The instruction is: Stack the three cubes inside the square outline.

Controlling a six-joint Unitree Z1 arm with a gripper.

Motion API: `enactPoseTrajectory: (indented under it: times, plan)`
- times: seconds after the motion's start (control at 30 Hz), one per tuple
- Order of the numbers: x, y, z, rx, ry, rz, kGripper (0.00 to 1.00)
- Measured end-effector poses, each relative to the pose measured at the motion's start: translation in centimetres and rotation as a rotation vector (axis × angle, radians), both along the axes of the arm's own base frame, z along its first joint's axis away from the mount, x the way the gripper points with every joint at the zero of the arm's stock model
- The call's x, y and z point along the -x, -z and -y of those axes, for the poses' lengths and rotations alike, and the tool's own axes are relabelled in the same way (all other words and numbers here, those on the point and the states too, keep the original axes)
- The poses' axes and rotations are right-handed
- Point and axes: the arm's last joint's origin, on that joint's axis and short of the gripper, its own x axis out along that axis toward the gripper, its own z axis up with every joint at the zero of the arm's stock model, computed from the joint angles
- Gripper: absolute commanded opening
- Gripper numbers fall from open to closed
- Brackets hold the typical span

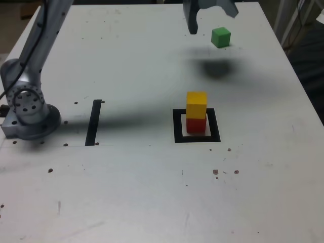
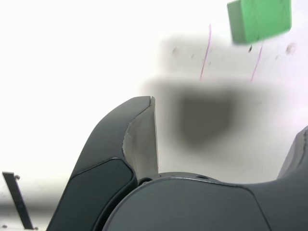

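A yellow cube [image 1: 196,104] stands on a red cube [image 1: 196,124] inside the black square outline [image 1: 177,127] near the middle of the table. The green cube [image 1: 220,37] lies alone on the table at the back, toward the exterior view's right. My gripper [image 1: 210,17] hangs open above the table just beside and above the green cube, with nothing between its fingers. In the wrist view the green cube [image 2: 260,19] lies ahead of the open gripper [image 2: 226,137], past its dark shadow on the table.
A straight black strip [image 1: 93,122] is marked on the table at the exterior view's left of the outline. The arm's grey base [image 1: 28,109] stands at the left edge. The table's right edge [image 1: 304,91] borders dark clutter.
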Motion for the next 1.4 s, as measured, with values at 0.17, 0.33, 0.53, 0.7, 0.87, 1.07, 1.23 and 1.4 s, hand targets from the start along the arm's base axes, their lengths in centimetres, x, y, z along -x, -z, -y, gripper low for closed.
enactPoseTrajectory:
  times: [0.17, 0.33, 0.53, 0.7, 0.87, 1.07, 1.23, 1.4]
  plan:
    - [-0.6, 0.4, -2.1, -0.008, -0.023, 0.012, 0.99]
    - [-1.3, 1.1, -4.0, -0.01, -0.038, 0.021, 0.99]
    - [-2.4, 2.6, -6.1, 0.001, -0.053, 0.035, 0.99]
    - [-2.9, 2.9, -6.9, 0.004, -0.06, 0.058, 0.99]
    - [-3.3, 4.8, -8.1, 0.036, -0.076, 0.059, 0.99]
    - [-4.0, 6.4, -8.7, 0.059, -0.078, 0.066, 0.99]
    - [-4.4, 7.6, -9.1, 0.066, -0.081, 0.062, 0.98]
    - [-4.4, 8.1, -9.6, 0.072, -0.093, 0.069, 0.92]
